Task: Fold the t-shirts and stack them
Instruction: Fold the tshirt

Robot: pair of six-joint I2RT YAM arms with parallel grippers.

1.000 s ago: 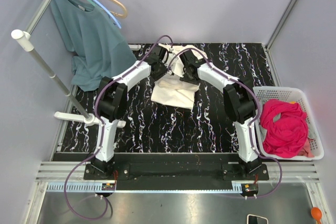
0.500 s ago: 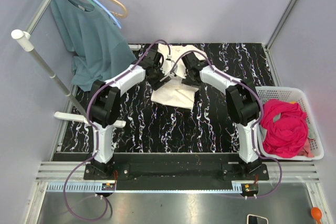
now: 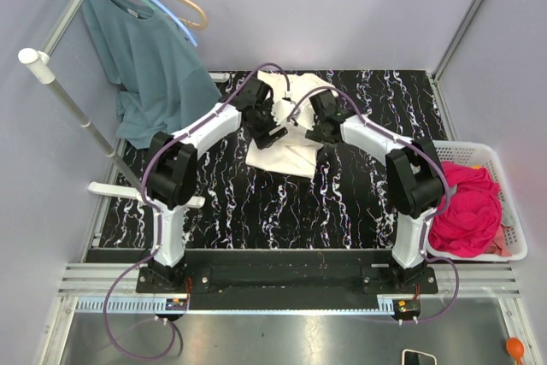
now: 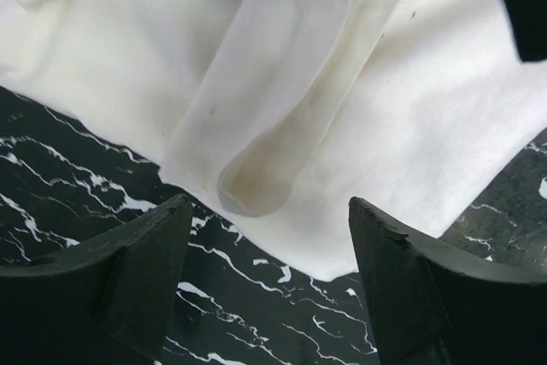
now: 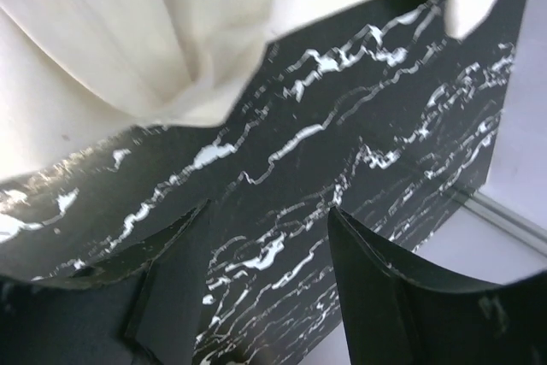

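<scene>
Left claw (image 4: 269,230) hangs spread and empty just above the large cream cotton t-shirt (image 4: 410,126). The shirt lies half-folded and rumpled on the black white-veined marble tabletop (image 3: 256,203), directly under and ahead of its fingertips. The right claw (image 5: 269,220) is also spread and holds nothing, with the cream hem just ahead of it.

Risks, as I judge them:
- A rounded loose fold pokes out right before the left fingertips. A low sweep could snag it and drag the layers open.
- The claws sit near each other over the cloth and could knock together when regripping.
- The table's edge and the grey wall (image 5: 513,245) lie close beyond the right claw.

Bare marble opens behind both claws, toward the bases. The bright magenta-pink t-shirt (image 3: 466,203) waits in the white plastic basket (image 3: 453,147), well apart on the right claw's outer side.
</scene>
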